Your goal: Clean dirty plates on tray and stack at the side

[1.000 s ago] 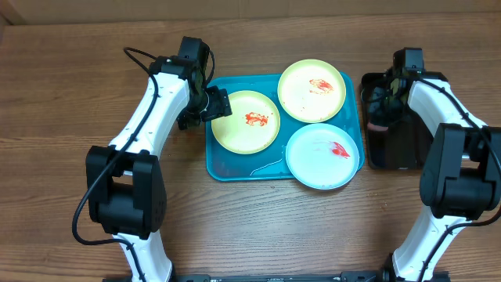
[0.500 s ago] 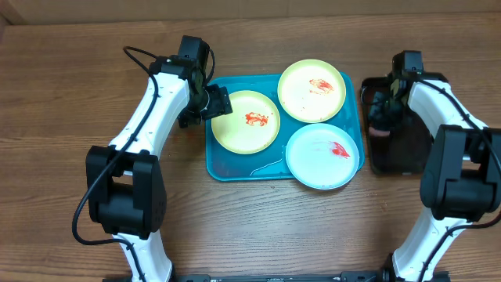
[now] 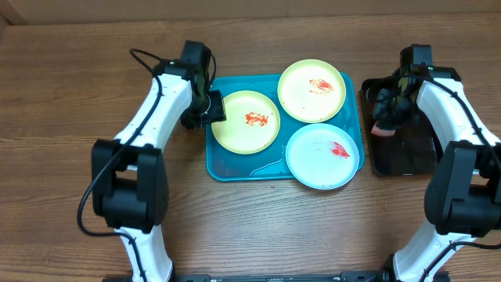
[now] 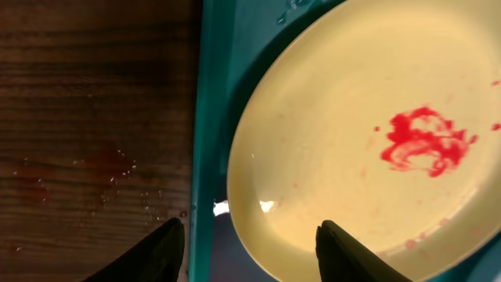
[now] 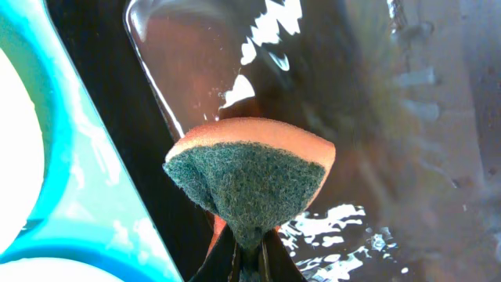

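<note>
The wooden surface (image 3: 63,117) shows a few water drops just beside the left rim of the turquoise tray (image 3: 227,166). The left tool (image 3: 213,106) hangs over that rim with its fingers (image 4: 160,251) spread. One finger is above the wood and the other above the edge of the green-rimmed plate (image 3: 246,121), with the plate's rim between them; I cannot tell whether either finger touches it. All three dishes lie close-packed inside the tray, each with a red smear: this one at the left, a second green plate (image 3: 312,90) at the back, and a blue-white plate (image 3: 322,156) at the front right. Just beside the tray, a wet black tray (image 3: 407,160) lies under the right tool (image 5: 249,262), which is pinching a sponge (image 5: 250,180), orange with a dark green scouring face.
</note>
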`<state>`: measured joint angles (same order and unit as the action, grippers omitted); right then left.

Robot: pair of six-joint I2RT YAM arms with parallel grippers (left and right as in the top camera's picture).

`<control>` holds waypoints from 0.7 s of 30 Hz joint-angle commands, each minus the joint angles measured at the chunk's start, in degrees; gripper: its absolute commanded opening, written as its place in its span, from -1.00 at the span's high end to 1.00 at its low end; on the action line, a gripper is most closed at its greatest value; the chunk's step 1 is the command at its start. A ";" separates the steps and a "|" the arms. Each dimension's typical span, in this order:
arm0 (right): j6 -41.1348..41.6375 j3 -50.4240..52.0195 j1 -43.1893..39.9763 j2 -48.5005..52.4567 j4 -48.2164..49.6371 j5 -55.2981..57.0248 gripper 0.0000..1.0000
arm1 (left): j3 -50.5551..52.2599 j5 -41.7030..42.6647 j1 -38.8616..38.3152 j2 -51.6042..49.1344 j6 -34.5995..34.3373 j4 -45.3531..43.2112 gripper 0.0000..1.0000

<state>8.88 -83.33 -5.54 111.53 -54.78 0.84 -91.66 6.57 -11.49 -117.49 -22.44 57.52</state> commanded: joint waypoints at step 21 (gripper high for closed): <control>0.28 -1.51 -0.20 -1.55 -0.24 -0.31 0.92 | 0.92 1.29 0.04 -5.86 1.42 -2.78 0.72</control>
<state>8.97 -83.33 -5.58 111.53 -55.11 0.82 -91.13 9.10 -11.49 -122.54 -21.91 54.61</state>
